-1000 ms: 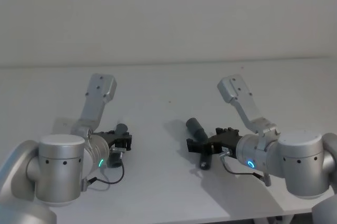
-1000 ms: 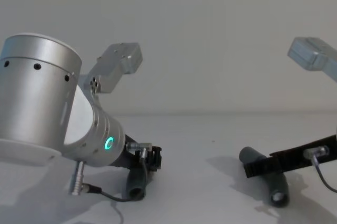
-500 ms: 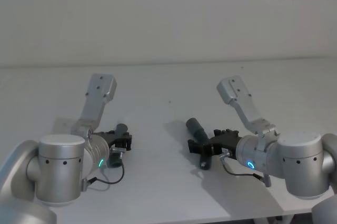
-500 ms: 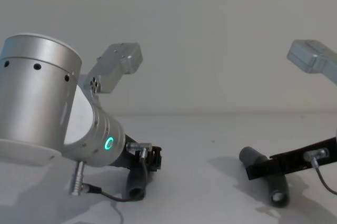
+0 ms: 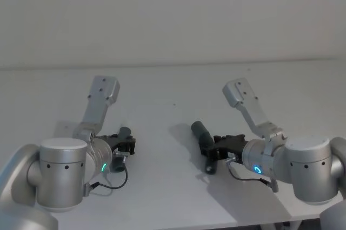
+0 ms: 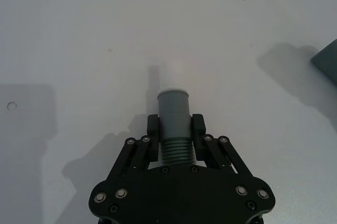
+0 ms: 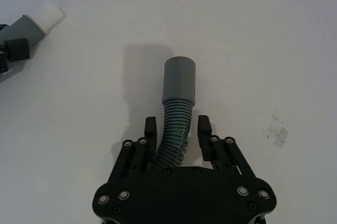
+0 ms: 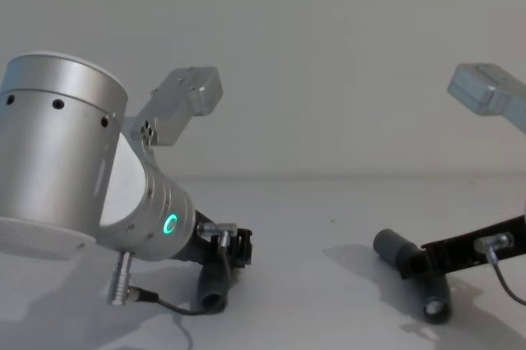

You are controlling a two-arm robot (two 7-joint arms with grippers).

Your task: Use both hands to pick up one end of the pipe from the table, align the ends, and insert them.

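Grey ribbed plastic is what you are working with. The dark grey bent tube piece (image 6: 174,111) with its narrow white tip (image 6: 172,71) sits low over the left side of the matte white table (image 5: 162,187). The left black two-fingered gripper (image 6: 175,129) has it clenched where the ribs meet the cuff.

The second dark grey bent tube piece (image 7: 176,111), ending in a wide grey cuff (image 7: 179,79), lies on the table right of centre, well apart from the first. The right black two-fingered gripper (image 7: 177,126) straddles its ribbed middle with the fingers released, and a gap shows between fingers and tube.

Your risks, as I judge them:
- If you close off-centre on those soft ribs, the piece may twist or squirt out.
- The bend may let the cuff swing as you lift, spoiling its line with the tip.
- Both pieces flex, so pushing them together crooked could buckle them rather than seat them.
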